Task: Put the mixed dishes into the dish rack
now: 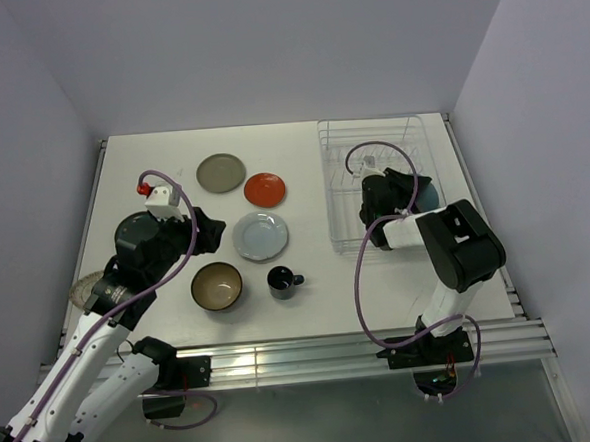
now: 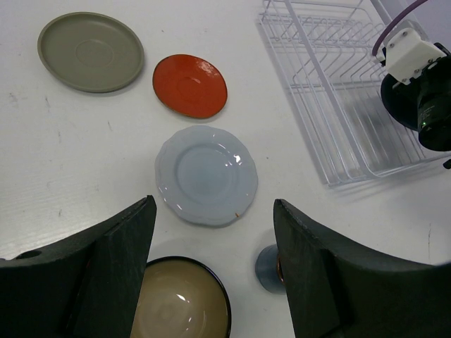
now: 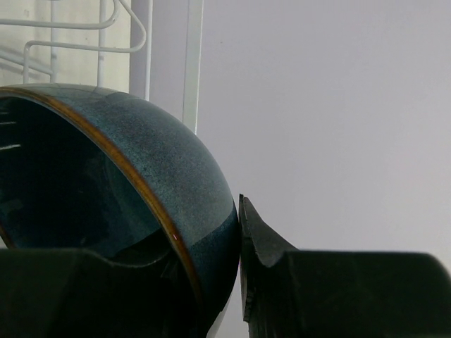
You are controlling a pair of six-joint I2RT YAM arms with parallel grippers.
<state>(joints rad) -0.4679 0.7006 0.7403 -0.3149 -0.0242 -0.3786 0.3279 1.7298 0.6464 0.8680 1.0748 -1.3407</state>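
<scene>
My right gripper (image 3: 211, 282) is shut on the rim of the teal-blue bowl (image 3: 106, 204) and holds it over the white wire dish rack (image 1: 370, 141); the bowl (image 1: 424, 195) shows at the rack's right side. My left gripper (image 2: 211, 282) is open and empty above the olive-brown bowl (image 2: 180, 303) and the small black mug (image 2: 266, 267). The pale blue-white plate (image 2: 206, 174), the orange-red plate (image 2: 190, 85) and the grey-olive plate (image 2: 90, 51) lie flat on the table. In the top view my left gripper (image 1: 210, 231) hovers left of the pale plate (image 1: 260, 235).
The white table (image 1: 150, 150) ends in a metal rail at the near edge (image 1: 313, 355). Grey walls close in at the back and both sides. A round dish lies at the left edge beside the left arm.
</scene>
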